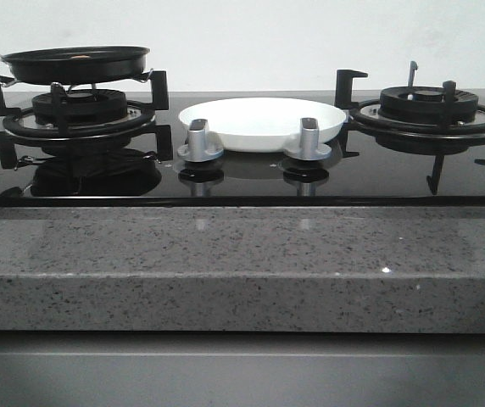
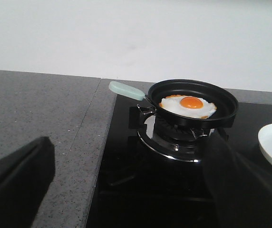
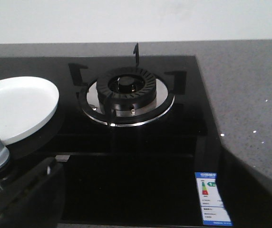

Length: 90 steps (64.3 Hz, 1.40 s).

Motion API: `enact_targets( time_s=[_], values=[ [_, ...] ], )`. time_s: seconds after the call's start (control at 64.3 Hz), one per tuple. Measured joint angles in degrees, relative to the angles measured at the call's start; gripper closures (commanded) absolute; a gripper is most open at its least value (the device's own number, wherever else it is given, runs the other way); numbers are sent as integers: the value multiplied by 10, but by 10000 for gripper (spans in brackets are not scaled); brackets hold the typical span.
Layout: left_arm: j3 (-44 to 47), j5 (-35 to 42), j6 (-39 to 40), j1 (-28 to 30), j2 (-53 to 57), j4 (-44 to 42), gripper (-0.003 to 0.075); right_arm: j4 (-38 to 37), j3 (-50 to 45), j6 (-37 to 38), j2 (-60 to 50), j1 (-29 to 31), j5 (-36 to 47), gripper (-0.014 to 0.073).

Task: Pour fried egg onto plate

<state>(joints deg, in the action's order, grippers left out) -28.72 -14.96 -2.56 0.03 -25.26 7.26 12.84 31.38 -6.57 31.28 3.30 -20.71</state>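
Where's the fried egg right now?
The fried egg lies in the black frying pan on the left burner, to the left of the white plate in the front view.

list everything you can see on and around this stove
fried egg: 1, white with orange yolk, lying in the pan
frying pan: 1, black with a pale green handle, on the left burner
plate: 1, white, empty, on the glass between the burners, behind the knobs
burners: 2, black with black pan supports, left burner under the pan, right burner bare
knobs: 2, silver, in front of the plate, left knob, right knob
hob glass: 1, glossy black
sticker: 1, blue and white, near the hob's front right corner
countertop: 1, speckled grey, around the hob
wall: white, behind
left gripper: dark fingers apart, holding nothing
right gripper: dark fingers apart, holding nothing
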Motion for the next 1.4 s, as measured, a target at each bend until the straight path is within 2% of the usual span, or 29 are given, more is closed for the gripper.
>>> enact_targets(
  time_s=[0.124,0.342,0.575,0.731,0.948,1.399],
  values=[
    [0,0,0,0,0,0,93,8,53,0,95,0,-14,-48],
    [0,0,0,0,0,0,94,10,140,0,236,-42,-37,131],
    [0,0,0,0,0,0,93,10,258,0,394,-110,-68,150],
    [0,0,0,0,0,0,94,10,368,-5,501,-127,-123,158],
    [0,0,0,0,0,0,94,10,528,-13,632,-129,-225,314],
    [0,0,0,0,0,0,93,34,815,-29,852,-129,-414,318]
  ],
)
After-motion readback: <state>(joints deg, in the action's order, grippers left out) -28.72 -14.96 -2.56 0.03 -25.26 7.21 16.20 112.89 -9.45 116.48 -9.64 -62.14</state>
